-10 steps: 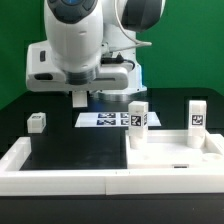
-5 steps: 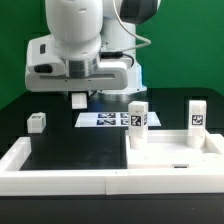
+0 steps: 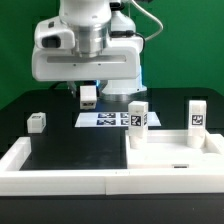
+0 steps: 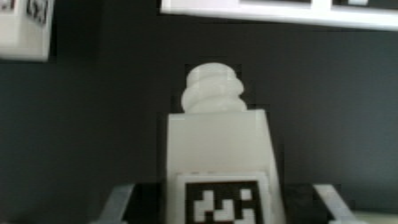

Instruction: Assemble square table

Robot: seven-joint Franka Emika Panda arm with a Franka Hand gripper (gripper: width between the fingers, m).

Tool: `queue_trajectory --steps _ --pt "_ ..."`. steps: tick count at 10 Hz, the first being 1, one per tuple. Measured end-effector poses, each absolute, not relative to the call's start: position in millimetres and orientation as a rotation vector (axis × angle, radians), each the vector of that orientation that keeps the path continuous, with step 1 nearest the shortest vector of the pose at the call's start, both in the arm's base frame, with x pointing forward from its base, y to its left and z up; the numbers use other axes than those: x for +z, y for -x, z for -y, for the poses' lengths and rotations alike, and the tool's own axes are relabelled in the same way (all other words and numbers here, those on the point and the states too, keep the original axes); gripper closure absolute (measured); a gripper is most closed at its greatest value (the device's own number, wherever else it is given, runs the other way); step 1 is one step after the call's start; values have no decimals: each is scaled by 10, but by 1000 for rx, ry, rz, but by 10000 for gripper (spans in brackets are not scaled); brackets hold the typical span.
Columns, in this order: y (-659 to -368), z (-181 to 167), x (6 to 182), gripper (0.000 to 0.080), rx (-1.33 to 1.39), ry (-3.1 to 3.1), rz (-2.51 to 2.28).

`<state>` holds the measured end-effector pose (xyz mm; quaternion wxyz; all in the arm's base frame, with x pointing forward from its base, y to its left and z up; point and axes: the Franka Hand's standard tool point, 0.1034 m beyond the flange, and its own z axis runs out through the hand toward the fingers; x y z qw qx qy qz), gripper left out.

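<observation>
White leg [image 3: 88,97] clamped in the hand [image 3: 88,92]; seemingly hanging above the marker board [image 3: 90,120].

exterior view frontal, wrist close, sharing leg [image 3: 88,96]

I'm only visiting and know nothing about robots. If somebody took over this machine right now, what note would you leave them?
Gripper: shut on one table leg, held near the marker board.
Tabletop: flat at the exterior view's right, with a second leg and a third leg upright at its far corners.
Fourth leg: loose at the exterior view's left.
Done: apparently two legs. Left: the held leg, then the loose one.
</observation>
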<state>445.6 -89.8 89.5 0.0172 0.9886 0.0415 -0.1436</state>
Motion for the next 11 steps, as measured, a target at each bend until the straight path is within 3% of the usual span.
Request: queue_trajectory --steps 4,7,10,11 --pt "-4508 936 874 512 -74 -3081 -153" --pt "-4771 868 959 512 178 -3070 -59" --pt "-5160 738 1156 512 485 -3011 16" --pt "-5219 831 1178 512 602 -2937 -36"
